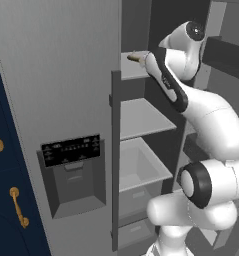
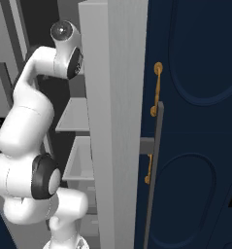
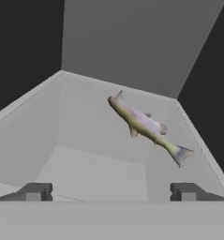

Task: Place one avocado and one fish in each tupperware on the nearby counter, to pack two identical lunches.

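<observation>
The white arm reached up into an open fridge [image 1: 56, 100], its hand at the top shelf [image 1: 132, 66] beside the grey door edge. In the hand view the end effector [image 3: 111, 192] was spread wide, its two dark fingertips [image 3: 36, 192] standing far apart and pinching nothing. Ahead of them lay the fish [image 3: 146, 126] — slender, tan and olive — on the pale shelf floor, set diagonally with one end toward the back wall and the other toward the right-hand edge. It was well apart from both tips. The shelf's left half lay bare and open; dark side walls closed it in left and right. Lower shelves [image 1: 141, 117] sat below — beside a navy cabinet door [image 2: 195, 121] with brass handles [image 2: 157, 87].
</observation>
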Tool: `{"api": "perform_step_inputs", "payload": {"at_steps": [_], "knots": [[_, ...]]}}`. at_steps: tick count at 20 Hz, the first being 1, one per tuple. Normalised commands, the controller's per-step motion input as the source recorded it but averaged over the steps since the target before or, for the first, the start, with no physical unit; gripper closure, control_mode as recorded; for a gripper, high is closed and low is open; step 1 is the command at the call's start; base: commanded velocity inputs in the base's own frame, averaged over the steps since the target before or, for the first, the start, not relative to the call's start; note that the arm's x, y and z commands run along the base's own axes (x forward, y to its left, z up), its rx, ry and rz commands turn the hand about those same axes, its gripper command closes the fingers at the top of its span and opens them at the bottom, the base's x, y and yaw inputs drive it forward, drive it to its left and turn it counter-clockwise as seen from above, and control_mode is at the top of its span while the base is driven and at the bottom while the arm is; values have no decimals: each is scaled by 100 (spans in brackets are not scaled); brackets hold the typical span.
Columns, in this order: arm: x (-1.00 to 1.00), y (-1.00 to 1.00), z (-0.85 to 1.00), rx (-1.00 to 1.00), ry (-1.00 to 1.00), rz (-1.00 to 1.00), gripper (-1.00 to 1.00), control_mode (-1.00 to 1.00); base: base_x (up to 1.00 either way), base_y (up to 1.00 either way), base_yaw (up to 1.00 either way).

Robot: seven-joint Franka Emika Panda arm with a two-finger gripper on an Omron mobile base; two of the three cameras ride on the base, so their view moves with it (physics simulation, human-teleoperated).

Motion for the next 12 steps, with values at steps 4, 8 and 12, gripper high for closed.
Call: {"api": "perform_step_inputs", "payload": {"at_steps": [4, 8, 12], "knots": [[86, 0, -11, 0, 6, 0, -100, -100, 0, 0, 0], [89, 0, -10, 0, 8, 0, -100, -100, 0, 0, 0], [79, 0, -3, 0, 8, 1, -100, -100, 0, 0, 0]]}}
